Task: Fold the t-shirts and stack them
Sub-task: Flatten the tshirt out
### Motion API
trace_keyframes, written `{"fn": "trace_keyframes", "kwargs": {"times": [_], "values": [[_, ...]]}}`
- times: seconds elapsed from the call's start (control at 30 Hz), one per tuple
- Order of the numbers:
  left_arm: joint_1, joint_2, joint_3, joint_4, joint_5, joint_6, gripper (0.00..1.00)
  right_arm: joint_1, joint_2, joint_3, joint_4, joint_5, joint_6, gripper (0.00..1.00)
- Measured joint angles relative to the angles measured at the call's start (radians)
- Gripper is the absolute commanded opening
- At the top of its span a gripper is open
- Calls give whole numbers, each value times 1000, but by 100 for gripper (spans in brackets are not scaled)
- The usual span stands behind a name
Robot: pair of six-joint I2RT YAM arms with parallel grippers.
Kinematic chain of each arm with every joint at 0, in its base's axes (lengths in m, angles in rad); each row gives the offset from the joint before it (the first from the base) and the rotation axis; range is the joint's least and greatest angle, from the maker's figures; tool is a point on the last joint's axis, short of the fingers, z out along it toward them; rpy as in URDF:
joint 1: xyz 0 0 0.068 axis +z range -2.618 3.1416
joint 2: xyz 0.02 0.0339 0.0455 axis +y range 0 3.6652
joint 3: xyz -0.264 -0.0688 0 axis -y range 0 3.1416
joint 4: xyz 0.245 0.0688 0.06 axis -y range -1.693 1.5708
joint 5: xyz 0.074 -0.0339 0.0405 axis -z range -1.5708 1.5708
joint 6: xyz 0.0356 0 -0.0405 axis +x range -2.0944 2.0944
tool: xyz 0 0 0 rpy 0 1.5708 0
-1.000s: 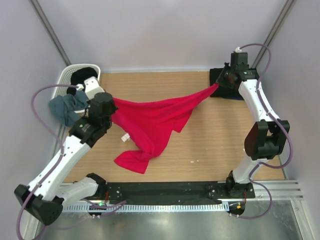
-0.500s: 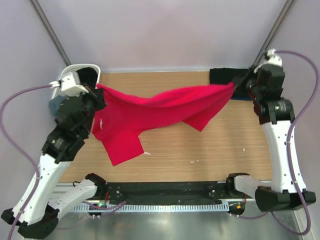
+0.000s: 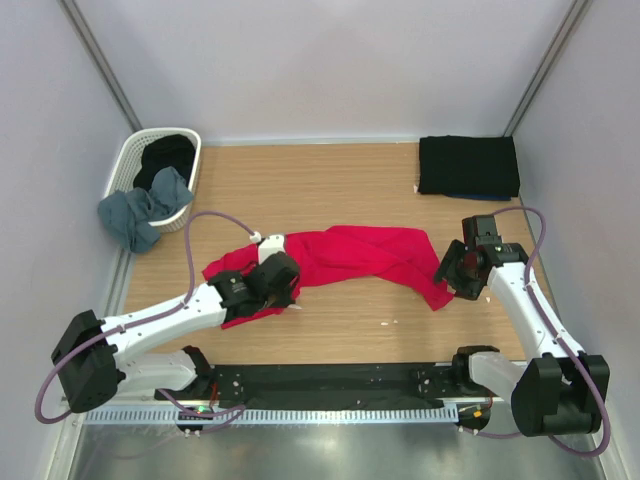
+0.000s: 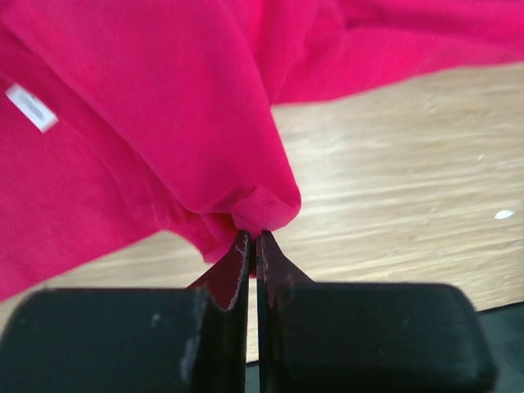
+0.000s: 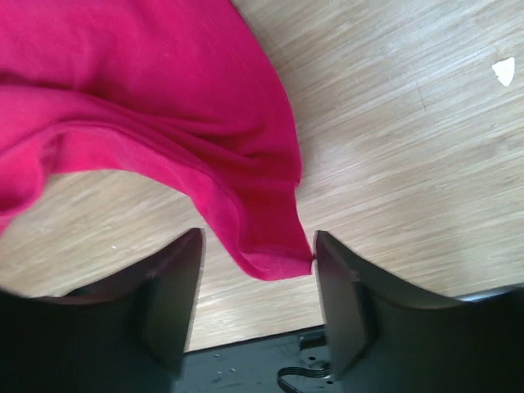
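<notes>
The crimson-red t-shirt (image 3: 350, 252) lies crumpled across the middle of the wooden table (image 3: 340, 185), stretched left to right. My left gripper (image 3: 275, 290) is shut on a bunched fold of the red t-shirt (image 4: 164, 131) at its near left end. My right gripper (image 3: 450, 283) stands open at the shirt's right corner; a hem tip of the red t-shirt (image 5: 274, 254) is still up off the table between its fingers (image 5: 176, 295), touching the right one. A folded black t-shirt (image 3: 468, 166) rests at the far right. A grey-blue t-shirt (image 3: 140, 210) hangs over the basket's edge.
A white lattice basket (image 3: 130, 160) at the far left holds a black t-shirt (image 3: 165, 152). A black strip (image 3: 320, 380) runs along the table's near edge, by the arm bases. Grey walls close in the table on three sides.
Both arms came down and toward the near edge, laying the red shirt from a stretched, lifted hold onto the table. The right gripper opened and let go of its corner.
</notes>
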Motion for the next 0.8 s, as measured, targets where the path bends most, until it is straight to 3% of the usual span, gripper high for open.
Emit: {"fn": "trace_keyframes", "kwargs": {"times": [0.17, 0.27, 0.3, 0.4, 0.53, 0.63, 0.8], "values": [[-63, -14, -79, -21, 8, -83, 8, 0, 36, 97, 10, 15, -11, 76], [-68, -72, -95, -79, 4, -117, 50, 0, 79, 159, 50, 6, -22, 76], [-68, -105, -95, -105, -13, -133, 79, 0, 94, 169, 67, -3, -25, 76], [-68, -209, -71, -190, -77, -183, 94, 0, 145, 174, 124, -34, -25, 76], [0, -278, -31, -228, -126, -198, 92, 5, 203, 172, 172, -70, -24, 76], [153, -266, -31, -191, -96, -181, 86, 14, 234, 172, 200, -90, -24, 76], [385, -160, -47, -60, -5, -117, 64, 37, 272, 172, 236, -116, -25, 75]]}}
